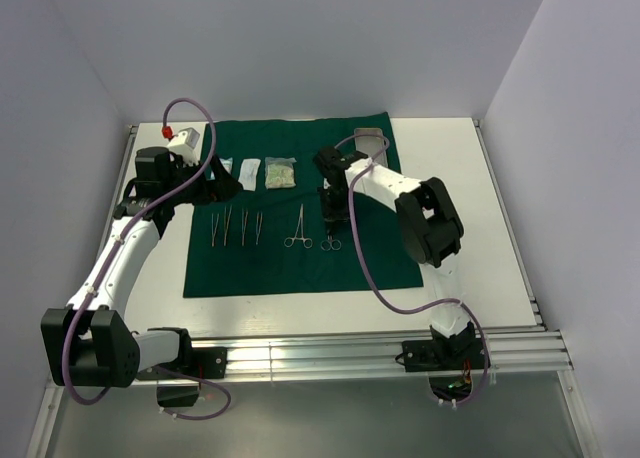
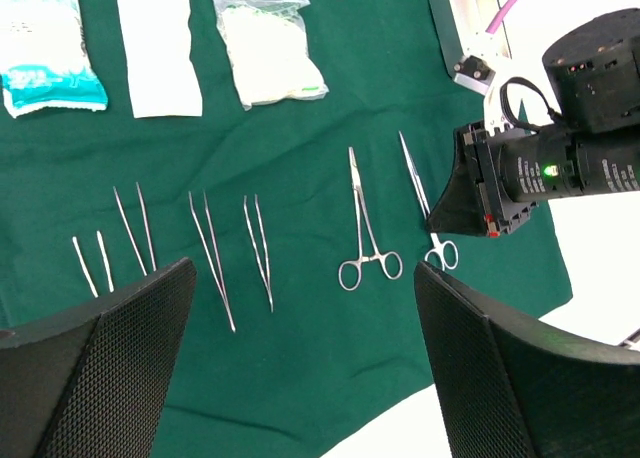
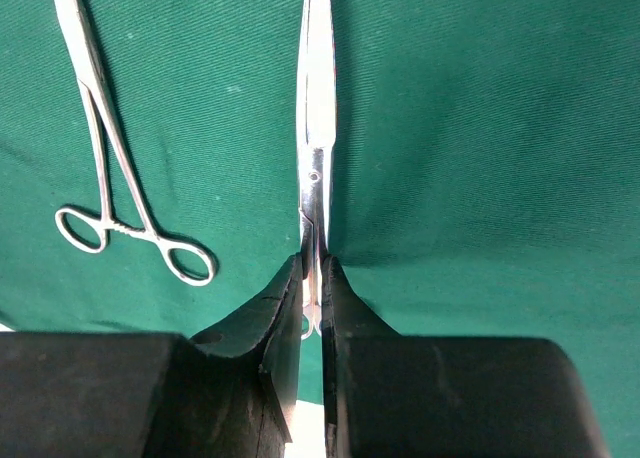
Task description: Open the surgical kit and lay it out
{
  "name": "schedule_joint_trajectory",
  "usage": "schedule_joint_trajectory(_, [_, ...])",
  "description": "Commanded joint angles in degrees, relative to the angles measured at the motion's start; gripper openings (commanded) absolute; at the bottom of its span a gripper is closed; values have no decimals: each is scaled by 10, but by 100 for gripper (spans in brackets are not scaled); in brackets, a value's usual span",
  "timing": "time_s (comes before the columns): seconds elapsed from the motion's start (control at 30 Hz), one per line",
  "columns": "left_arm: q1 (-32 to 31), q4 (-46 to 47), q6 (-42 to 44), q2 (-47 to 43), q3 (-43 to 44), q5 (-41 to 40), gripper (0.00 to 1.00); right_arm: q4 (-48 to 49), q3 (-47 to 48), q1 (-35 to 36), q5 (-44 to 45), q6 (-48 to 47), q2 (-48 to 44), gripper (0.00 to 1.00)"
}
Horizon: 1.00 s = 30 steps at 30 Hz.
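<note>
From above, we see the green cloth [image 1: 300, 273] spread flat on the table [image 1: 480, 158]. The three packets [image 1: 250, 172] sit in a row at its far left, the steel tray [image 1: 371, 136] at its far edge, the tweezers [image 1: 236, 226] are lined up nearer us, and the clamp [image 1: 298, 228] is just right of them. Our right gripper [image 1: 331, 216] stands over the scissors [image 1: 330, 240] at the right end of that row, while the left gripper [image 1: 222, 183] hangs near the packets. From the left wrist, the left gripper [image 2: 302, 268] has its jaws wide apart and empty above the tweezers [image 2: 210, 258] and clamp [image 2: 362, 218]. The scissors [image 2: 420, 188] run roughly parallel to the clamp, rings about level with its rings, so we judge the placing nearly right. From the right wrist, the right gripper [image 3: 312, 268] is pinched on the scissors [image 3: 317, 98] close to the rings, blades pointing away over the cloth [image 3: 480, 128], and the clamp [image 3: 105, 158] is apart to the left. We cannot tell whether the blades already rest on the cloth. To finish well, we should settle the scissors flat, part the jaws gently, then lift straight up so the fingers neither drag the rings nor ruck the cloth.
</note>
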Motion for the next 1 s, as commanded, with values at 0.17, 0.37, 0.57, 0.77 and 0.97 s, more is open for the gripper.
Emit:
schedule_joint_trajectory(0.17, [-2,10,5,-3,0,-19,96,-7,30,7,35,21,13,0])
schedule_joint_trajectory(0.37, [-2,13,5,-4,-4,-19,97,-8,31,6,44,20,11,0])
schedule_joint_trajectory(0.57, [-2,15,3,-3,-6,-19,97,-12,47,2,51,14,25,0])
schedule_joint_trajectory(0.77, [-2,16,2,-3,-7,-18,98,-12,55,-5,53,15,31,0])
schedule_joint_trajectory(0.97, [-2,20,-1,-2,-9,-22,99,-12,60,-8,55,14,35,0])
